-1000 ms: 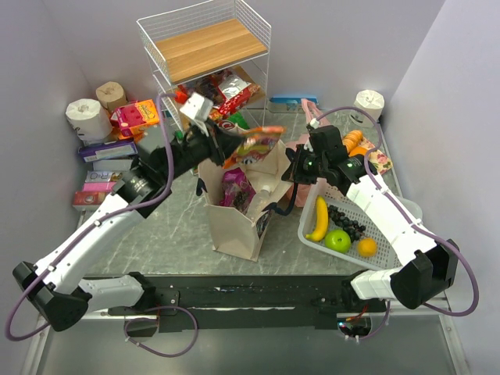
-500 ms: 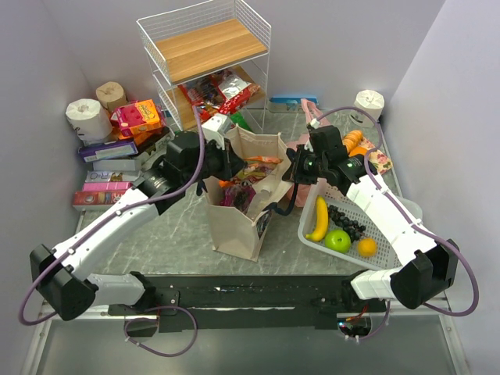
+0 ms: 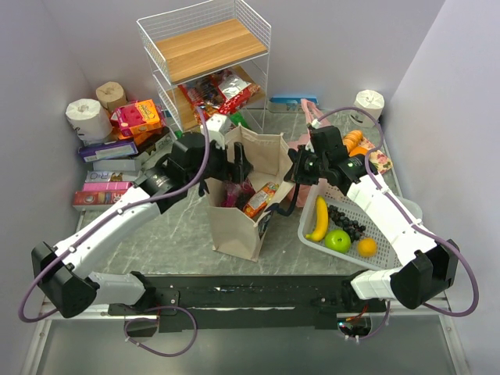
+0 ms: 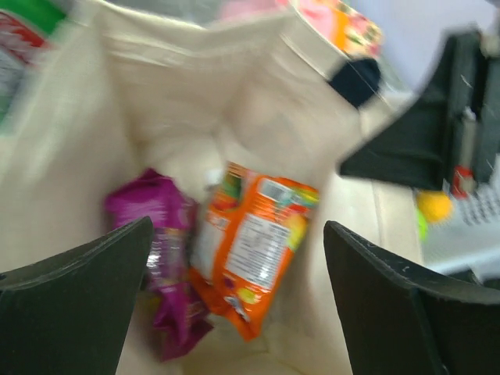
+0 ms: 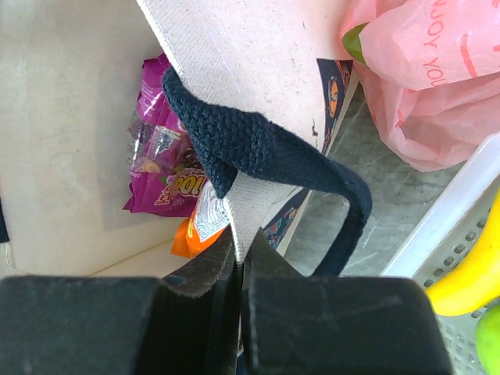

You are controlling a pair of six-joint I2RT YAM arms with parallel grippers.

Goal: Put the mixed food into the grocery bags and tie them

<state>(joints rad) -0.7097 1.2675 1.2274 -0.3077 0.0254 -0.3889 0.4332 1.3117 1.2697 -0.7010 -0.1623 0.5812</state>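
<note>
The beige canvas tote (image 3: pixel 234 226) stands open mid-table. My left gripper (image 3: pixel 238 164) (image 4: pixel 238 258) hovers over its mouth, open and holding nothing. Below it an orange packet (image 3: pixel 260 200) (image 4: pixel 254 250) lies inside the tote beside a purple packet (image 4: pixel 164 242) (image 5: pixel 168 168). My right gripper (image 3: pixel 295 173) (image 5: pixel 241 258) is shut on the tote's right rim, next to its dark strap handle (image 5: pixel 273 152). The pink plastic bag (image 5: pixel 422 86) sits just behind that rim. A banana (image 3: pixel 319 219), grapes (image 3: pixel 346 220), green apple (image 3: pixel 337 240) and orange (image 3: pixel 366 247) lie in the white basket (image 3: pixel 306 234).
A white wire shelf with a wooden top (image 3: pixel 207 47) stands at the back, with snack packets (image 3: pixel 223 90) on its lower level. Boxes (image 3: pixel 105 168) and toilet rolls (image 3: pixel 84 117) crowd the left wall. Another roll (image 3: pixel 369 101) sits back right.
My left arm brought the orange packet down to the tote's mouth, opened, and the packet dropped inside. The right gripper kept its hold on the rim.
</note>
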